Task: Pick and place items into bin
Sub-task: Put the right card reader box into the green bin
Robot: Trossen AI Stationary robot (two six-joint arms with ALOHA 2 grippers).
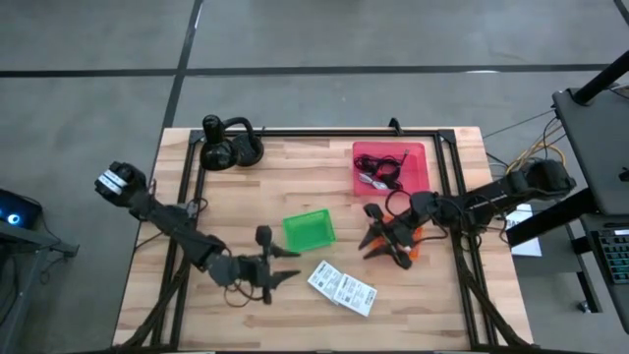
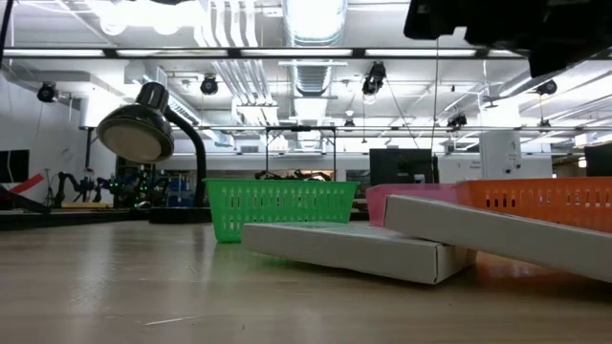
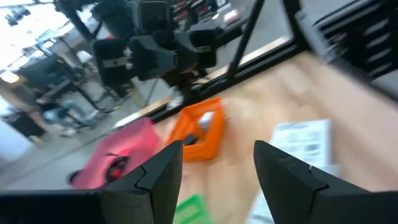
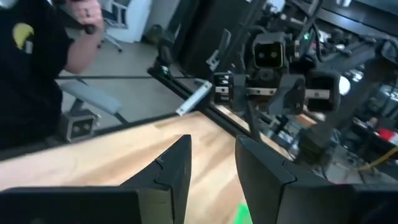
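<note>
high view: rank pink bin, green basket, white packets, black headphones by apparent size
1. pink bin, largest.
2-3. white packets, taken as a pair, and green basket look about alike; not ranking them.
4. black headphones, roughly close to those two as well, so its last place is uncertain.

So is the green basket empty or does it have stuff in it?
Empty, as far as the high view shows: the green basket has only bare green inside. The tangled cables lie in the pink tray instead.

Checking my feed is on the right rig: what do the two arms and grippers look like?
Both arms are dark and jointed. The left gripper has two black angular fingers; its arm's far end is black with white stripes. The right gripper has matching black fingers, seen over an orange basket; thin cables trail behind it.
</note>
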